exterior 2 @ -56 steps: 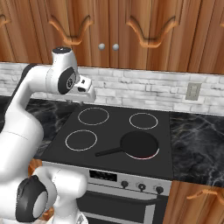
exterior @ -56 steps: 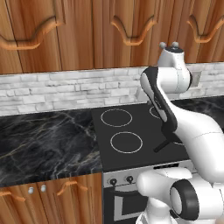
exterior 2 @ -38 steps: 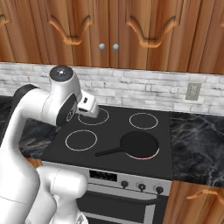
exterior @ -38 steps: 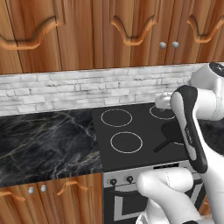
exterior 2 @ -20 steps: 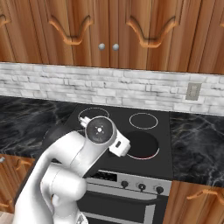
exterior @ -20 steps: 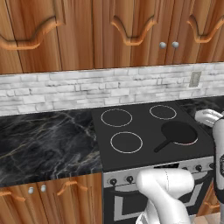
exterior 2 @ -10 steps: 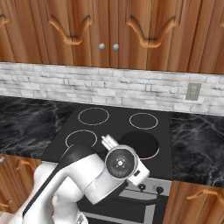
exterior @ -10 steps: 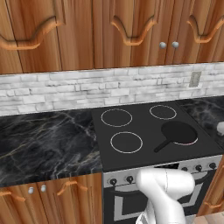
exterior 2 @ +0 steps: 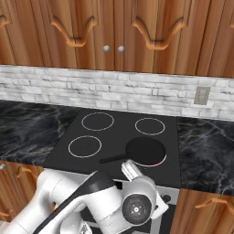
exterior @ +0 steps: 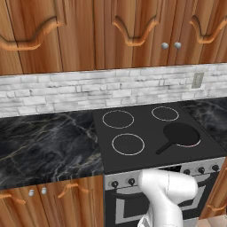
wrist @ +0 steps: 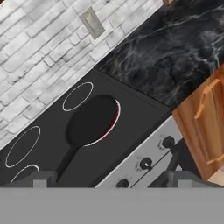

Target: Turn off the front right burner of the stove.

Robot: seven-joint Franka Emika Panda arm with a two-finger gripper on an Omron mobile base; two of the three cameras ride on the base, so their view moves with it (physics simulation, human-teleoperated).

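Beneath wooden cabinets and a white brick backsplash point(exterior 2: 114, 93), the arm has swung down from above the stove point(exterior: 146, 153) toward its front panel over the last seconds, bringing the knobs point(wrist: 167, 141) nearer. The gripper point(wrist: 109, 179) is hovering well back from the panel, holding nothing and touching nothing; how far it is open cannot be told. The front right burner point(exterior 2: 157, 161) is glowing red under the black frying pan point(exterior 2: 144, 150), apparently still on.
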